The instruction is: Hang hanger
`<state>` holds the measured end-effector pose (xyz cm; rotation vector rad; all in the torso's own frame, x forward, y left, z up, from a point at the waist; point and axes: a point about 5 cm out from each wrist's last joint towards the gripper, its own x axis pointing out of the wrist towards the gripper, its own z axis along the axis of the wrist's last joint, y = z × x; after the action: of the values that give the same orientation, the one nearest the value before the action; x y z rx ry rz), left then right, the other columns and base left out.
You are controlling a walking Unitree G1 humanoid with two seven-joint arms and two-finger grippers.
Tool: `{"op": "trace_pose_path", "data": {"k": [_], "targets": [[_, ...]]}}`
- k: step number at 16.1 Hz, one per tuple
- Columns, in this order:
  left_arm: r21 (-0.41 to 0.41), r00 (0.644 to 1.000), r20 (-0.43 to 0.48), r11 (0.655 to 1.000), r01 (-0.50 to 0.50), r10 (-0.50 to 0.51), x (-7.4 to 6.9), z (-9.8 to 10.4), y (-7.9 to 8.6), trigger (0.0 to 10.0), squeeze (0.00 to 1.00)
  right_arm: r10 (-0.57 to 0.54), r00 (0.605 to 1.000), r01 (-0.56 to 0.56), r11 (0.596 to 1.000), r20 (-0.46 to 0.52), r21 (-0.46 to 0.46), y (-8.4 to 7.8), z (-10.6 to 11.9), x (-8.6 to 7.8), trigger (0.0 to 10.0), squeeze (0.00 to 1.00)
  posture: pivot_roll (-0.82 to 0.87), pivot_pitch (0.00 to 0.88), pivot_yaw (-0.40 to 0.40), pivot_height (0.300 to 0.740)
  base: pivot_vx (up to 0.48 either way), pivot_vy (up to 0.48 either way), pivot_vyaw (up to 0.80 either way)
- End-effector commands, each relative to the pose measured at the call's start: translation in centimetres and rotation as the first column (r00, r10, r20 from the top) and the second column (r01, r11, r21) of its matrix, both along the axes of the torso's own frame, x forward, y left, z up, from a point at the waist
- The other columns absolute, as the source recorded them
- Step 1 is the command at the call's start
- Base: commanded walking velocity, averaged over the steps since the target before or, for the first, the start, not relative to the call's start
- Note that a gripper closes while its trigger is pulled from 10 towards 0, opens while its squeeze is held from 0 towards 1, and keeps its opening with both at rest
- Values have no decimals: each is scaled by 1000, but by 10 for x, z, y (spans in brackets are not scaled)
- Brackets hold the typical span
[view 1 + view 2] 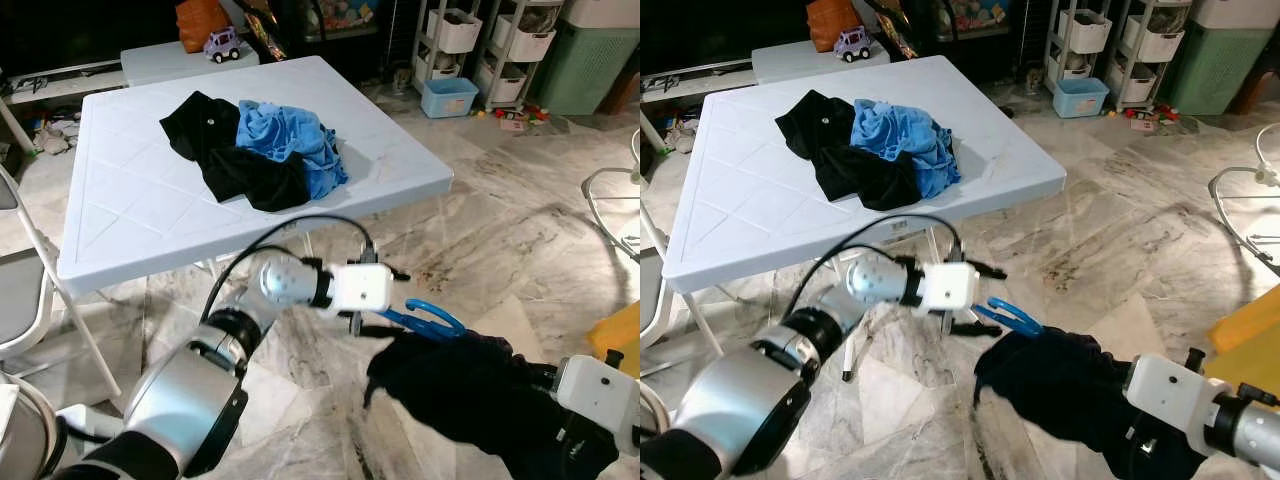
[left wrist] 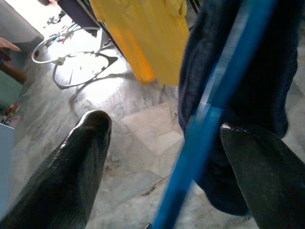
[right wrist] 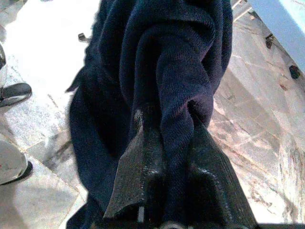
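Two grippers, one dark garment and a blue hanger

My right gripper [image 3: 167, 157] pinches the navy garment [image 1: 1070, 385] while the left gripper [image 2: 162, 157], fingers apart, straddles the blue hanger [image 1: 425, 320] for threading.

White folding table [image 1: 130, 200], square top with moulded diagonal lines, standing on marble-patterned tile floor [image 1: 500, 220]. On the top, around the middle: black garment [image 1: 235, 160] crumpled, with blue garment [image 1: 290, 140] bunched against and partly over it, touching. Second, smaller white table [image 1: 165, 62] just behind, carrying orange bag [image 1: 200, 22] and small purple toy car [image 1: 222, 45] beside it.
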<state>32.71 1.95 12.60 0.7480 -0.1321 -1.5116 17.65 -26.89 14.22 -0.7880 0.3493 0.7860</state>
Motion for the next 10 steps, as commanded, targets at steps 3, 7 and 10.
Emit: {"op": "trace_pose_path", "data": {"k": [3, 7, 10], "targets": [[50, 999, 6, 998, 37, -37, -1, -1, 4, 4980, 0, 12, 999, -11, 1000, 32, -8, -1, 4, 3, 10000, 0, -71, 31, 10, 740, 0, 0, 0], [56, 1000, 7, 998, 23, -23, 5, 6, 6, 0, 0, 9, 999, -9, 1000, 39, -12, -3, 7, 2, 10000, 0, -75, 27, 9, 740, 0, 0, 0], [62, 1000, -1, 998, 27, -27, 6, 7, 7, 0, 0, 12, 999, -11, 1000, 35, -15, -5, 7, 2, 10000, 0, -76, 24, 12, 740, 0, 0, 0]]}}
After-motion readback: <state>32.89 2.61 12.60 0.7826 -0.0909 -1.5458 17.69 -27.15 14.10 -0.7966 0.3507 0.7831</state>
